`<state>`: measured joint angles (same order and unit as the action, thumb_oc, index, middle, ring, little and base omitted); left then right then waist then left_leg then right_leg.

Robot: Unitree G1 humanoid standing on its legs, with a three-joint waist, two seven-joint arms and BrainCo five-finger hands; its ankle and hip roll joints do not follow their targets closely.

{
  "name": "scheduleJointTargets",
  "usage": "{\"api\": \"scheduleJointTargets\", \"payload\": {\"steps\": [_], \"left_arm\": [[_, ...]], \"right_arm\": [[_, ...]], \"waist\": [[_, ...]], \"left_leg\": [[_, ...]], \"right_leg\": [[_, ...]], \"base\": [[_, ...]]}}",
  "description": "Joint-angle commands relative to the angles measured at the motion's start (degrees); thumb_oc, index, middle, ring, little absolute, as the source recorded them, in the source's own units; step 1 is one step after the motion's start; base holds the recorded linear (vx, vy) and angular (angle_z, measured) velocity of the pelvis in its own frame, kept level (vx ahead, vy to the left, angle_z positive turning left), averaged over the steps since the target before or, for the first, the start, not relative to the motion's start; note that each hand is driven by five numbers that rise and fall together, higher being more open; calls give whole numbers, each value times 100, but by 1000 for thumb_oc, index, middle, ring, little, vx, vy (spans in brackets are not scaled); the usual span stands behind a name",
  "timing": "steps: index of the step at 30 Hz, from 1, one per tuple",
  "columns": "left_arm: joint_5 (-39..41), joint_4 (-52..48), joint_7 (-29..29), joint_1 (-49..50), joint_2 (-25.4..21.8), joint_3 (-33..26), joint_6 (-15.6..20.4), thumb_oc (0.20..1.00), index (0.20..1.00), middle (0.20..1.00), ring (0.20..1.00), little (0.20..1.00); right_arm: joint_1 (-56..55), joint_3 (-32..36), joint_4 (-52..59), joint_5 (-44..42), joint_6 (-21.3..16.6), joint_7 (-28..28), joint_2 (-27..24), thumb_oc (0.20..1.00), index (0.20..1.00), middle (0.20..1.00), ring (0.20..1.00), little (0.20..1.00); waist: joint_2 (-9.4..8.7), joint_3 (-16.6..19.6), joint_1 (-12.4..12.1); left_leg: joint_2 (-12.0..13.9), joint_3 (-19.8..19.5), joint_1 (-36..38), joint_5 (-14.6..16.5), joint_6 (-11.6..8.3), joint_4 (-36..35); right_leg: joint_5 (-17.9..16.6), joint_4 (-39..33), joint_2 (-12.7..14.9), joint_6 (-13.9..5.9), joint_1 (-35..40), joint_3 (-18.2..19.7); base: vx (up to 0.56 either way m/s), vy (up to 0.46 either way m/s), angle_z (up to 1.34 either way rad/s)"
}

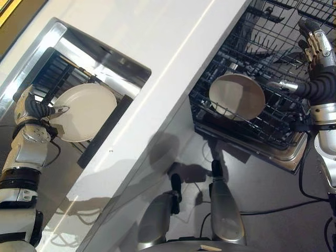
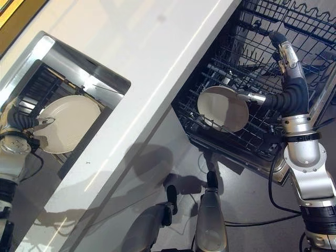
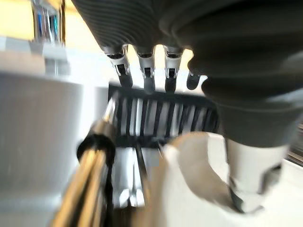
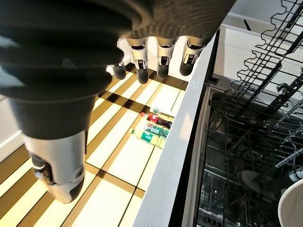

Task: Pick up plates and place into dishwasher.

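Note:
A cream plate (image 1: pixel 86 113) leans in the steel sink (image 1: pixel 58 39) at the left. My left hand (image 1: pixel 32 109) is open beside its near rim, thumb over the face. In the left wrist view the thumb (image 3: pixel 246 182) is over that plate (image 3: pixel 189 189). A second cream plate (image 1: pixel 237 96) stands on edge in the dishwasher's lower rack (image 1: pixel 247 131). My right hand (image 1: pixel 317 47) hovers open over the rack to the plate's right, holding nothing, with its thumb pointing at the rim. The right wrist view shows its straight fingers (image 4: pixel 142 66) and a sliver of the plate (image 4: pixel 291 208).
A white counter (image 1: pixel 157 79) runs diagonally between the sink and the pulled-out dishwasher. A black slatted dish rack (image 1: pixel 50 76) sits in the sink behind the plate. An upper wire rack (image 2: pixel 294 16) lies beyond my right hand. A few bottles (image 4: pixel 154 125) stand against the striped wall.

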<state>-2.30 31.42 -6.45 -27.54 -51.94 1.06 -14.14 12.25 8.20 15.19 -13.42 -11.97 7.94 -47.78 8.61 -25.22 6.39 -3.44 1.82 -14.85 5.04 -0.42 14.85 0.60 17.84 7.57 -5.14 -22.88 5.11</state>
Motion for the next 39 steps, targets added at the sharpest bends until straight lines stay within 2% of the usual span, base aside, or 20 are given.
{"api": "scheduleJointTargets", "payload": {"steps": [1,6,10,13,21,25,27,31,35,39], "left_arm": [[549,466,1246,175,-58,531,325,1000,1000,1000,1000,1000],[1075,558,2294,190,-142,809,406,1000,1000,1000,1000,1000],[475,550,3282,175,-330,1249,139,1000,1000,1000,1000,1000],[263,573,3778,208,-448,1527,104,1000,1000,1000,1000,1000],[618,419,4332,288,-530,1642,366,1000,1000,1000,1000,1000],[1217,-246,4817,415,-587,1633,646,1000,1000,1000,1000,1000],[1468,-685,4819,466,-591,1663,783,1000,1000,1000,1000,1000],[1875,-1709,4679,479,-664,1579,724,1000,1000,1000,1000,1000],[2037,-2743,4168,461,-850,1396,715,1000,1000,1000,1000,1000],[2111,-3424,3983,556,-1036,1091,727,1000,1000,1000,1000,1000]], "right_arm": [[401,179,393,21,-132,-29,-288,1000,1000,1000,1000,1000],[452,161,382,-103,-145,-82,-493,1000,1000,1000,1000,1000],[423,179,343,-197,-247,-101,-603,1000,1000,1000,1000,1000],[461,117,355,-297,-202,-44,-744,1000,1000,1000,1000,1000],[422,117,299,-434,-219,-14,-880,1000,1000,1000,1000,1000],[292,215,296,-511,-287,37,-886,1000,1000,1000,1000,1000],[259,236,261,-502,-337,35,-847,1000,1000,1000,1000,1000],[136,277,243,-488,-400,85,-733,1000,1000,1000,1000,1000],[-11,340,284,-488,-447,178,-619,1000,1000,1000,1000,1000],[-224,479,297,-503,-556,191,-519,1000,1000,1000,1000,1000]], "waist": [[39,148,187],[140,99,246],[195,87,285],[220,96,303],[243,155,287],[226,164,235],[227,175,209],[181,215,127],[108,250,23],[63,290,-64]], "left_leg": [[-195,224,-205,-188,147,-80],[-206,261,-169,-166,157,-101],[-215,281,-156,-143,158,-85],[-222,283,-97,-139,149,-106],[-224,283,-7,-103,140,-131],[-219,263,12,-97,149,-145],[-224,251,30,-95,158,-157],[-231,205,57,-76,189,-173],[-225,143,61,-86,208,-192],[-225,74,77,-106,224,-239]], "right_leg": [[368,424,-38,65,72,202],[339,376,-41,50,72,249],[318,324,-3,39,109,233],[317,272,6,28,178,226],[377,217,43,5,301,153],[380,196,63,-2,350,72],[367,176,81,-9,378,31],[371,144,102,-23,449,-49],[363,96,116,-38,526,-153],[360,51,123,-46,590,-242]], "base": [[1,63,-4],[-1,43,-6],[-5,6,-1],[0,0,0],[-13,-7,1],[-38,-52,2],[-30,-47,7],[-25,-74,8],[-43,-87,14],[-38,-87,19]]}}
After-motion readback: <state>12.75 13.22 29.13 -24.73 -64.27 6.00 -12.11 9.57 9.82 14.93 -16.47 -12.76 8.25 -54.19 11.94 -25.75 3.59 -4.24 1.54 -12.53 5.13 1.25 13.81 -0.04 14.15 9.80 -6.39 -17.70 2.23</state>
